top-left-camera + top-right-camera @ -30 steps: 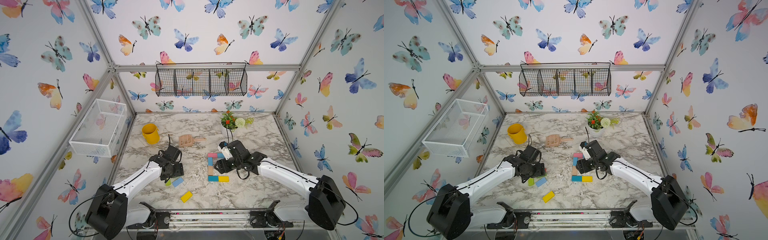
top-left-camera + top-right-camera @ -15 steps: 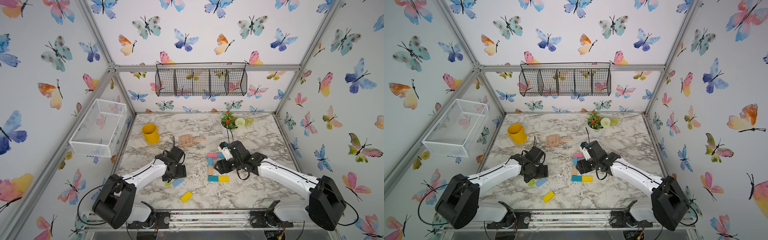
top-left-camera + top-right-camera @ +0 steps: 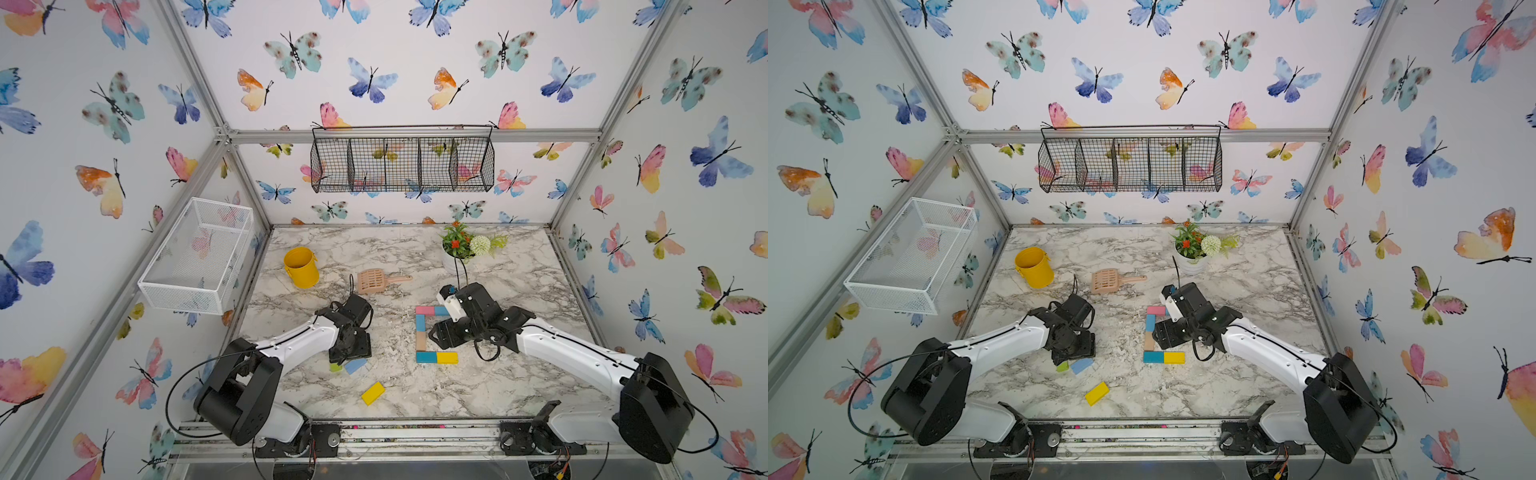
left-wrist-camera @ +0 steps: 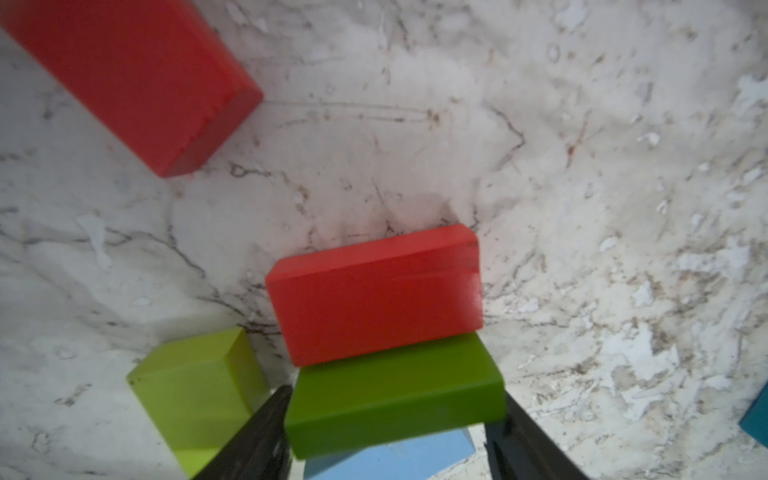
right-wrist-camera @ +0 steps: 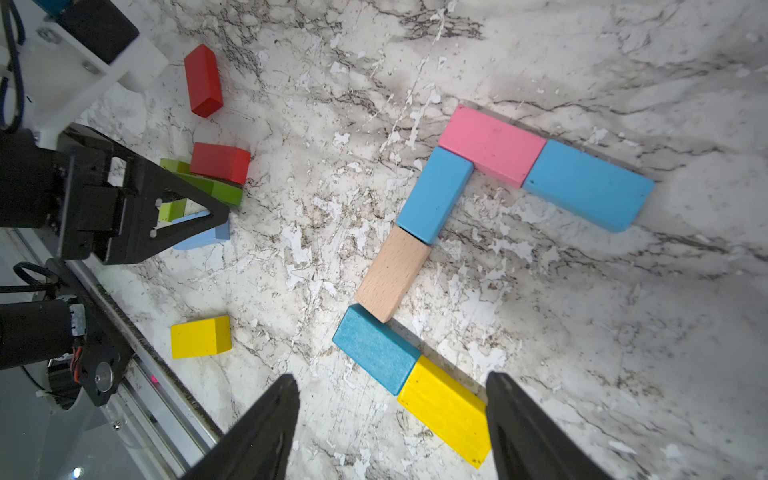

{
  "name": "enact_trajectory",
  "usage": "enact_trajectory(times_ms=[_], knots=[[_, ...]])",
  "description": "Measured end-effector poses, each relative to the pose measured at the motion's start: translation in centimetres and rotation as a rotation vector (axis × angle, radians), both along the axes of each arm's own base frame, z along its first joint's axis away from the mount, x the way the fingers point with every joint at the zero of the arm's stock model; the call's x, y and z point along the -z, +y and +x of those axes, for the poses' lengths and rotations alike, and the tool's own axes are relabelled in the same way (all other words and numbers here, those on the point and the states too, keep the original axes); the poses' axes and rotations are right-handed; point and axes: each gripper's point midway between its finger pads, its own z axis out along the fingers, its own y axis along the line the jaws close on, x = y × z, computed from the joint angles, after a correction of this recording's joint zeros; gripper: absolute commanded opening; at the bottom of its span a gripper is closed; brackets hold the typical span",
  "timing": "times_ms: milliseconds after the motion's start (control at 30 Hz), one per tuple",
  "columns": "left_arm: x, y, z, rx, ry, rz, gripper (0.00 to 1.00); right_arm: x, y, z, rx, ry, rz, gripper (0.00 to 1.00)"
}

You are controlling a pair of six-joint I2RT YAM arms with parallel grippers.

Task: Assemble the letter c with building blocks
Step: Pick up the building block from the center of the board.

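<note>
A squared C lies flat on the marble table (image 3: 498,266). The pink block (image 5: 492,143) and outer blue block (image 5: 588,185) form the far arm. The inner blue block (image 5: 434,195) and tan block (image 5: 392,274) form the spine, and the teal block (image 5: 376,349) and yellow block (image 5: 446,409) form the near arm (each touching the next). The right gripper (image 5: 392,379) hovers over that near arm, jaws apart and empty. Well apart, toward the left arm's side, the left gripper (image 4: 395,399) clamps the dark green block (image 4: 390,374) by its ends. That block overlaps a pale blue block (image 4: 390,457), with a red block (image 4: 374,291) against it and a lime block (image 4: 195,386) beside. A loose yellow block (image 3: 372,393) lies nearer the front rail.
</note>
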Motion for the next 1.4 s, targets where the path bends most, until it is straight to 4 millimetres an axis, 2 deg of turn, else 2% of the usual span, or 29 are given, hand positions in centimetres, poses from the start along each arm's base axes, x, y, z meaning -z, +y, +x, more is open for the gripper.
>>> enact_trajectory(times_ms=[200, 333, 700, 1133, 1267, 1400], knots=[[0.1, -0.3, 0.2, 0.004, -0.007, -0.005, 0.86, 0.1, -0.2, -0.3, 0.000, 0.001, 0.001, 0.75], [0.0, -0.4, 0.3, -0.002, -0.012, -0.010, 0.88, 0.0, -0.3, -0.4, 0.001, 0.000, 0.005, 0.75], [-0.6, -0.4, 1.1, -0.077, -0.057, -0.022, 0.78, 0.1, -0.4, -0.8, 0.003, 0.011, 0.013, 0.74], [-0.2, -0.7, 1.3, -0.086, -0.066, -0.041, 0.61, -0.1, -0.6, -1.0, 0.002, 0.008, 0.020, 0.73], [-0.8, -0.9, 1.4, -0.083, -0.079, -0.058, 0.59, 0.0, -0.6, -1.0, 0.002, 0.010, 0.020, 0.73], [-2.5, -1.7, 1.9, -0.078, -0.117, -0.105, 0.58, 0.0, -0.5, -1.1, -0.002, 0.013, 0.022, 0.73]])
